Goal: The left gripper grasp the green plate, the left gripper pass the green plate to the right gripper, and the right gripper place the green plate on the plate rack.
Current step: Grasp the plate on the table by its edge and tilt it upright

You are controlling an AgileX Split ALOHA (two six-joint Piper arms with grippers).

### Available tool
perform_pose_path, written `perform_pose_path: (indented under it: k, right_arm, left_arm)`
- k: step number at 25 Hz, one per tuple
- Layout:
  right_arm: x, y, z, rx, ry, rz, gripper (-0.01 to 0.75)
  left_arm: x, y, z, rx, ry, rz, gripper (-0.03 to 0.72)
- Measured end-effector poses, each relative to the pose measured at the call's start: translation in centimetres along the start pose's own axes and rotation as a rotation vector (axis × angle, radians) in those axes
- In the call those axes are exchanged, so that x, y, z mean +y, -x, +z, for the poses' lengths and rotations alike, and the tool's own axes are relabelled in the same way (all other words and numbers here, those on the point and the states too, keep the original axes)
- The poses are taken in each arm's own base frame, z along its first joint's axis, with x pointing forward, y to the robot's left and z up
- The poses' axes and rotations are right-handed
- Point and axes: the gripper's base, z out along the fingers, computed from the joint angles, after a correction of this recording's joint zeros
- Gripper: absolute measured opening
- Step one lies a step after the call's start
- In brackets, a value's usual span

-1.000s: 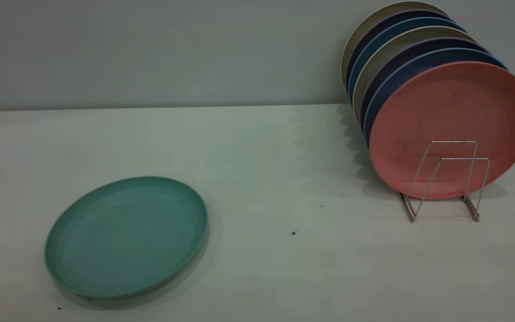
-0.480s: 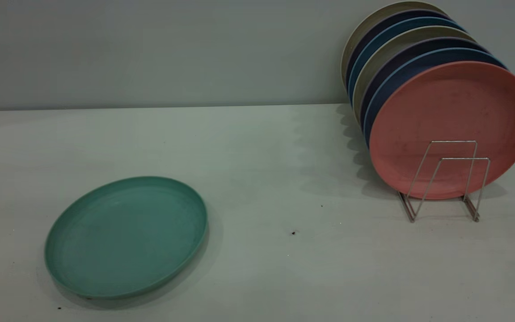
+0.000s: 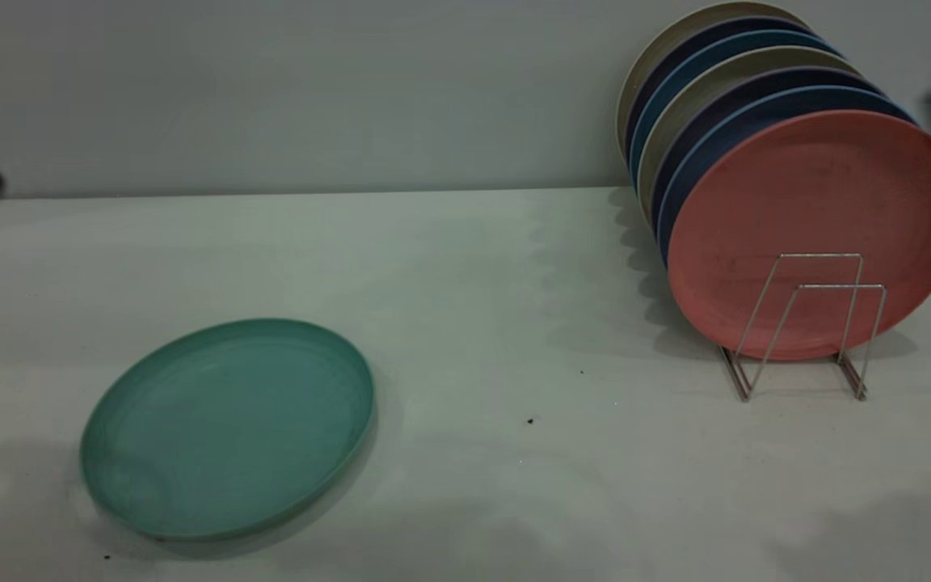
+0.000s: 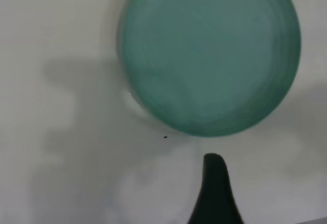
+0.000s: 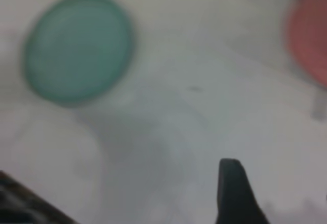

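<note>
Green plate (image 3: 227, 428) lying flat on the table (image 3: 465, 267), well apart from the plate rack (image 3: 805, 323) with its salmon-pink plate (image 3: 813, 218). Probably light, stiff, smooth matte plastic; best pinched at the shallow raised rim. Left gripper (image 4: 214, 188) above and clear of the plate, right gripper (image 5: 232, 191) farther off; left fingers open, finger spread of the right impossible to tell.

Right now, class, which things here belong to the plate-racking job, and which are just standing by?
Job: green plate flat on the table; plate rack; left gripper; right gripper.

Standing by: pink plate and the plates behind it, already racked.
</note>
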Motion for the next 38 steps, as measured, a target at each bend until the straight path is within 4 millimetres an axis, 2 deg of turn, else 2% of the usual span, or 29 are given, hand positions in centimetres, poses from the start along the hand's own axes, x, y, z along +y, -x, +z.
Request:
perform_pose_path:
  k: [5, 7, 11, 15, 19, 25, 38]
  right_arm:
    - [1.7, 0.1, 5.8, 0.100, 0.111, 0.010, 0.442]
    - [2.7, 0.4, 8.2, 0.151, 0.153, -0.005, 0.442]
    - [4.1, 0.9, 12.4, 0.225, 0.213, -0.045, 0.442]
    - [4.4, 0.8, 14.7, 0.277, 0.259, -0.031, 0.442]
    - [4.2, 0.2, 15.6, 0.306, 0.263, -0.012, 0.442]
    - [4.0, 0.3, 15.8, 0.300, 0.250, -0.008, 0.442]
    - [3.7, 0.5, 15.9, 0.277, 0.201, 0.036, 0.442]
  left_arm:
    - [0.5, 2.3, 3.6, 0.079, -0.002, 0.015, 0.582]
    - [1.3, 3.3, 5.1, 0.106, 0.002, 0.010, 0.582]
    - [4.0, 4.5, 9.0, 0.191, 0.017, -0.031, 0.582]
    - [7.0, 5.1, 12.7, 0.260, 0.029, -0.093, 0.577]
    - [7.8, 4.9, 15.7, 0.305, 0.025, -0.088, 0.565]
    - [7.7, 4.0, 19.2, 0.328, -0.033, -0.118, 0.563]
    - [7.8, 3.1, 21.9, 0.341, -0.079, -0.114, 0.561]
